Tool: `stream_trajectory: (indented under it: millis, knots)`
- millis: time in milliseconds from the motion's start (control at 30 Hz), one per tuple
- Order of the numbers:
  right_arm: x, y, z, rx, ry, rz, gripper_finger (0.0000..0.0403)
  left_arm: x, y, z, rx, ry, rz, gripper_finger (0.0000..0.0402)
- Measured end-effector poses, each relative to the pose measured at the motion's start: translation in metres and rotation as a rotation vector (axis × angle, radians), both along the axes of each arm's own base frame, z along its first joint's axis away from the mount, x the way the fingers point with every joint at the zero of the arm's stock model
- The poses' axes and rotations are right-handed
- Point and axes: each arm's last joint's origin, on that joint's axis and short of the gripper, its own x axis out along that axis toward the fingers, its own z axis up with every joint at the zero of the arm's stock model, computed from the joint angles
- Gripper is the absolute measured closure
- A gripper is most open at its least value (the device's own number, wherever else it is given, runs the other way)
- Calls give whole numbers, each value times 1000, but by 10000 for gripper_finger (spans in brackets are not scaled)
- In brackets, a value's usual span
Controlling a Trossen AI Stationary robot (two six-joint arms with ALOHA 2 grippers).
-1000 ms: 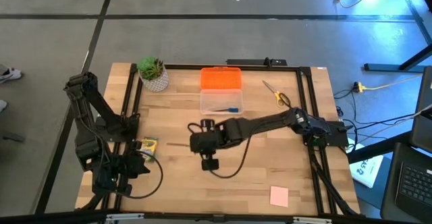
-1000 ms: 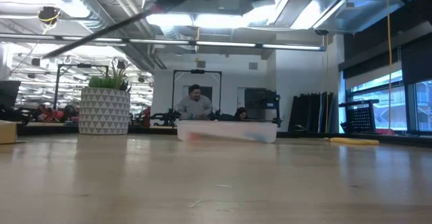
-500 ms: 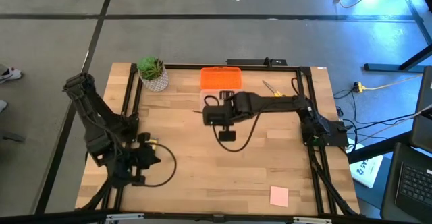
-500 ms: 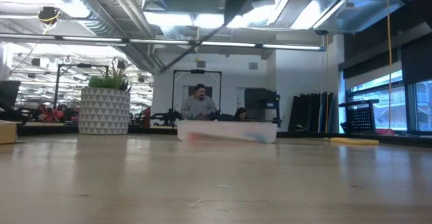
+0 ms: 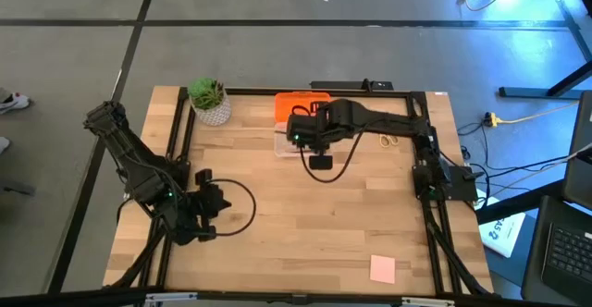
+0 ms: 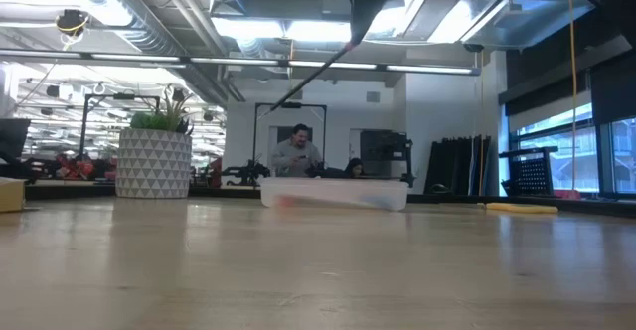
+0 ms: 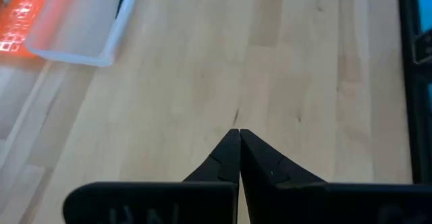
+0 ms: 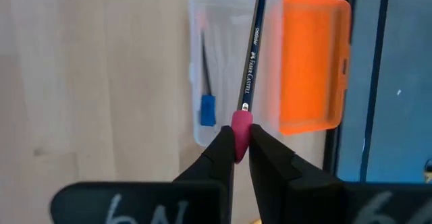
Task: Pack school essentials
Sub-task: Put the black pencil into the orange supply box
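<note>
The pencil [image 8: 251, 55] is dark blue with silver lettering along its shaft and a pink-red eraser end; that end is pinched between the closed fingers of the right gripper [image 8: 241, 140], and the shaft runs away from the fingertips toward 12 o'clock in the wrist view, passing above the clear case [image 8: 229, 21]; inside the case lies a dark pen [image 8: 206, 65] with a blue end, with the orange lid [image 8: 312, 65] folded open at the case's 3 o'clock; in the high view the right gripper [image 5: 301, 136] hangs over the case near the table's [image 5: 351, 233] far edge, at about 12 o'clock from the table's middle; the scissors [image 5: 387, 141] lie just at 3 o'clock of the arm, and the pink note pad [image 5: 382, 268] sits well apart at 5 o'clock; the left gripper [image 7: 238, 137] is closed on nothing, above bare wood at the table's 8 o'clock side [image 5: 205, 216]; the potted plant [image 5: 209, 101] stands at 10 o'clock.
</note>
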Motion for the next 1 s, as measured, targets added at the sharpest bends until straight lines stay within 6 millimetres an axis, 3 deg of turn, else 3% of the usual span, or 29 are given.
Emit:
stream_trajectory:
  millis: [167, 300, 567, 800, 1000]
  knots:
    - [-7, -15, -5, 51, 24, -28, 367, 5, 5, 0, 3, 0, 28, 401]
    - [-15, -21, -22, 56, 49, -43, 367, 8, 9, 0, 14, 1, 39, 401]
    - [-28, -36, -50, 112, -108, 88, 367, 16, 19, 0, 40, 7, 72, 401]
    - [-46, -56, -88, 163, -25, 41, 367, 21, 27, 0, 51, 11, 103, 401]
    - [-43, -59, -110, 169, -68, 120, 367, 25, 32, 0, 50, 11, 134, 401]
